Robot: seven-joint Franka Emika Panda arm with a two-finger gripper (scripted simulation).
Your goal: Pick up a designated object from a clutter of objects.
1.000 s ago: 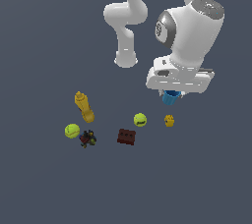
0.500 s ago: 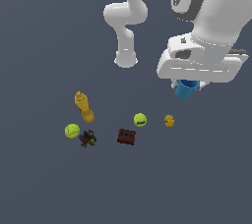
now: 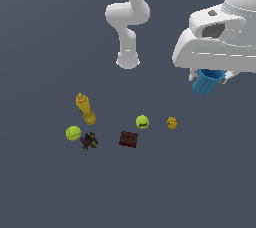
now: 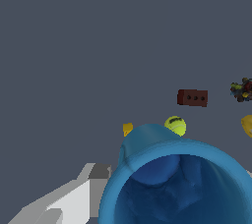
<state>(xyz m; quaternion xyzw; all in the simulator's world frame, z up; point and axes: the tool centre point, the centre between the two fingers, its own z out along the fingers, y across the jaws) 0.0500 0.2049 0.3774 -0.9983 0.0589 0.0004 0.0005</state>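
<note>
Exterior view: gripper (image 3: 212,78) is clamping the blue cup (image 3: 207,81), carrying it high above the clutter (image 3: 120,124); next, keep moving it.

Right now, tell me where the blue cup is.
The blue cup hangs in the gripper at the exterior view's upper right, lifted above the small yellow toy.

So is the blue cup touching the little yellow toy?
Apart. In the exterior view the blue cup hangs under the gripper, with bare floor between it and the yellow toy.
</note>
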